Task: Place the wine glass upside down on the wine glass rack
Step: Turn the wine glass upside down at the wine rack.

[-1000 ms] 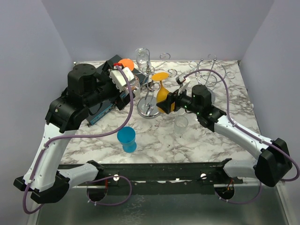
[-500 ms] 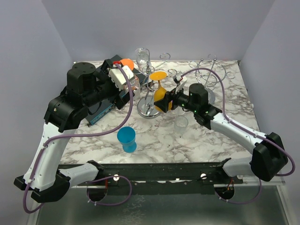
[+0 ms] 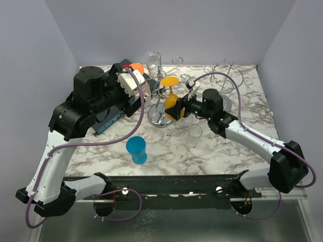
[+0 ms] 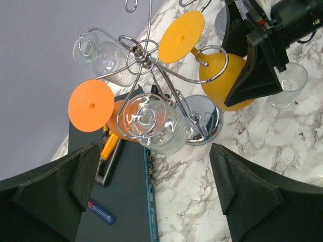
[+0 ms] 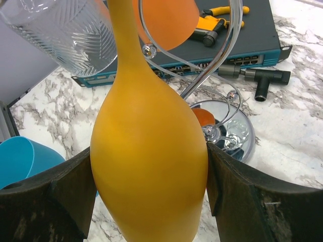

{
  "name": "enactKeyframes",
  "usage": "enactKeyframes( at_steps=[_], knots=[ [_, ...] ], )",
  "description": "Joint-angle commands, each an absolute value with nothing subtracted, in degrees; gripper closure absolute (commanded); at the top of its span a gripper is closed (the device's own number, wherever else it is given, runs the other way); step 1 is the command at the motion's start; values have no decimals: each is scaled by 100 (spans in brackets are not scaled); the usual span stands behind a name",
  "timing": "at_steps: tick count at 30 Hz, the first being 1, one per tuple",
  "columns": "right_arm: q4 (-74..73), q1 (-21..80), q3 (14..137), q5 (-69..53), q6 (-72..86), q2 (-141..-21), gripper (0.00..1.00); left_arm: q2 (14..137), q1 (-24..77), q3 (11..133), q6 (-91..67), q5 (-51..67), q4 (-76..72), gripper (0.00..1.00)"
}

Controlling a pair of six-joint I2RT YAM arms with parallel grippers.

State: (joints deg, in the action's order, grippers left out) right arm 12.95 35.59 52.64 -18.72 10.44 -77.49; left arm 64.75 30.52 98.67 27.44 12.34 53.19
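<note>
R gripper [image 5: 147, 201] has the yellow wine glass [image 4: 217, 75] by the bowl, one finger pressed on each side, jaws about as wide as the bowl. The glass is upside down w/ its foot on top, bowl off the table [image 3: 166, 146], on the right side of the chrome rack [image 3: 159, 119], which stands mid-table toward the rear edge. A wire arm of the rack curls past the stem just above the bowl. Can't tell if the foot rests on the wire.

L gripper [image 4: 151, 201] hangs above the rack, jaws fully apart, nothing btwn them.

An orange glass [image 4: 91, 106] and a clear glass [image 4: 151, 123] hang upside down on the rack's left side. A dark box [image 4: 126, 201] lies left of the rack. A clear tumbler [image 3: 195, 133] stands just right of the rack base, and a blue cup [image 3: 136, 149] is nearer the front edge.
</note>
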Motion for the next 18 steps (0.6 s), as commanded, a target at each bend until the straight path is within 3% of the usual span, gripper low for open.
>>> enactKeyframes(
  at_steps=[1, 18],
  knots=[
    [1327, 3542, 5497, -1950, 993, -7918, 32, 6500, 3076, 9910, 2754, 1090, 5449, 1],
    [1682, 3559, 5047, -1638, 677, -7609, 37, 6642, 3076, 9838, 2809, 932, 5442, 1]
  ],
)
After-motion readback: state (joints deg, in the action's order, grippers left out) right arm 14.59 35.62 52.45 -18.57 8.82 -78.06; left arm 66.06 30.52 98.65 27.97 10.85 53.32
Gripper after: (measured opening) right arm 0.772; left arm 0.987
